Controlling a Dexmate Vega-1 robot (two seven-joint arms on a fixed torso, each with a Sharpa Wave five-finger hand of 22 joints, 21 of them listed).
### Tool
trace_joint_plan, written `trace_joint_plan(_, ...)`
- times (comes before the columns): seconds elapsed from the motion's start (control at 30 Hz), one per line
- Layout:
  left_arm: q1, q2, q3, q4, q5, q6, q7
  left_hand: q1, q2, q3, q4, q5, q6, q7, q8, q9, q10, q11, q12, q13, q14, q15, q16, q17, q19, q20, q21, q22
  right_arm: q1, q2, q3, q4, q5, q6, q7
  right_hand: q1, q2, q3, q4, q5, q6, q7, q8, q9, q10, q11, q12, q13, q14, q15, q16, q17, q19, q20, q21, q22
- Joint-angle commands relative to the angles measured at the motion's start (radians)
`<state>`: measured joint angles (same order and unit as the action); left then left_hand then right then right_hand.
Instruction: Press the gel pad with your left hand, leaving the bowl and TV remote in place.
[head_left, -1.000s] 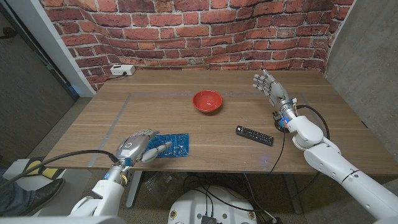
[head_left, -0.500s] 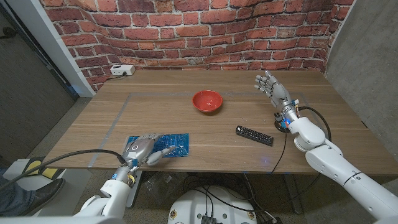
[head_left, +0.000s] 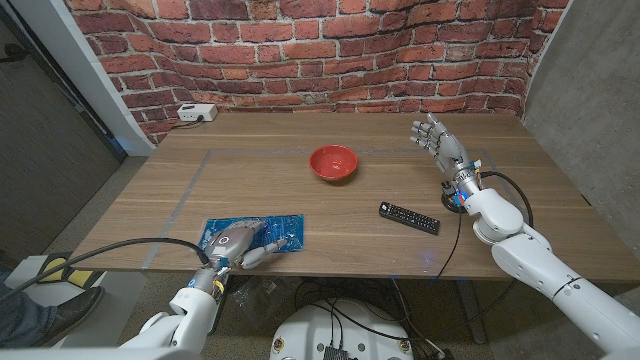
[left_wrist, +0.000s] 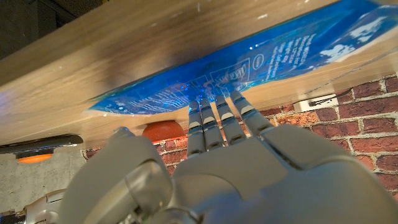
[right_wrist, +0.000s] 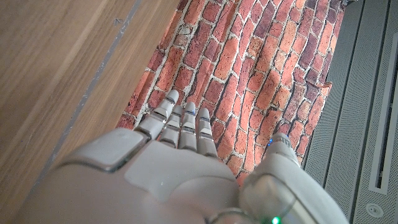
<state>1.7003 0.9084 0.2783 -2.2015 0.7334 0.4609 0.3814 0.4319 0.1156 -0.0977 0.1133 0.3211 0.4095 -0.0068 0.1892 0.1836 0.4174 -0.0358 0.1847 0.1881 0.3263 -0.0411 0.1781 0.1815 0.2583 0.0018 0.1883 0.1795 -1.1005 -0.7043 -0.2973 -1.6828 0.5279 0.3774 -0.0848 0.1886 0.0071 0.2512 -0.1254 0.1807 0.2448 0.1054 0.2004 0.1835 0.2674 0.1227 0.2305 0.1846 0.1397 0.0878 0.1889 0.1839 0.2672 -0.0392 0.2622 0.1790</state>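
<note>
The blue gel pad (head_left: 272, 231) lies near the table's front edge, left of centre. My left hand (head_left: 238, 241) lies over the pad's middle with its fingers stretched out. In the left wrist view its fingertips (left_wrist: 214, 107) touch the gel pad (left_wrist: 261, 59), and the hand holds nothing. The red bowl (head_left: 333, 162) stands at mid-table and shows past the pad as the bowl (left_wrist: 163, 130). The black TV remote (head_left: 408, 217) lies right of centre. My right hand (head_left: 432, 137) is raised above the table's far right, open and empty, fingers up.
A white box (head_left: 195, 113) sits at the table's back left corner by the brick wall. A small black round object (head_left: 454, 200) with a cable lies beside my right wrist. Bare wood stretches between the pad and the bowl.
My left hand has slid a little to the right across the gel pad, uncovering the pad's left end. The bowl, remote and right hand have stayed put.
</note>
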Motion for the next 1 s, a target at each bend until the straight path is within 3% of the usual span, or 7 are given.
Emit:
trace_joint_plan(0.03,-0.05,0.063,0.068,0.008,-0.057,0.053,-0.012,-0.006,-0.003,-0.002,0.005,-0.004,0.01,0.002,0.009,0.005,0.008,-0.001,0.008,0.003,0.0,-0.006,0.008,0.003,0.001,-0.004,0.005,0.001,-0.008,-0.004,0.006,-0.007,0.001,-0.009,-0.008,0.011,0.002,0.004,-0.005,-0.001,0.007,-0.004,-0.002,0.004,0.007,0.001,-0.001,0.003,0.006,-0.002,-0.001,0.002,0.006,0.005,-0.001,0.005)
trace_joint_plan(0.63,-0.107,0.116,0.132,0.033,-0.158,0.068,0.002,-0.012,-0.003,-0.008,0.009,-0.005,0.021,0.011,0.013,0.005,0.018,0.002,0.014,0.003,0.011,-0.007,0.013,0.003,0.009,-0.009,0.011,0.001,0.009,-0.006,0.0,-0.01,-0.003,-0.022,-0.001,0.013,0.003,0.004,-0.006,-0.002,0.007,-0.004,-0.003,0.004,0.008,0.001,-0.002,0.003,0.007,-0.002,-0.002,0.002,0.008,0.005,-0.005,0.005)
trace_joint_plan(1.0,-0.17,0.143,0.197,0.057,-0.2,0.087,-0.041,-0.013,-0.002,-0.01,0.01,-0.005,0.027,0.013,0.015,0.005,0.023,0.004,0.015,0.003,0.016,-0.005,0.014,0.003,0.013,-0.011,0.013,0.001,0.002,-0.005,0.002,-0.014,-0.005,-0.023,-0.011,0.013,0.003,0.004,-0.006,-0.002,0.008,-0.002,-0.003,0.004,0.01,0.001,-0.002,0.003,0.007,-0.001,-0.002,0.002,0.008,0.005,-0.006,0.005)
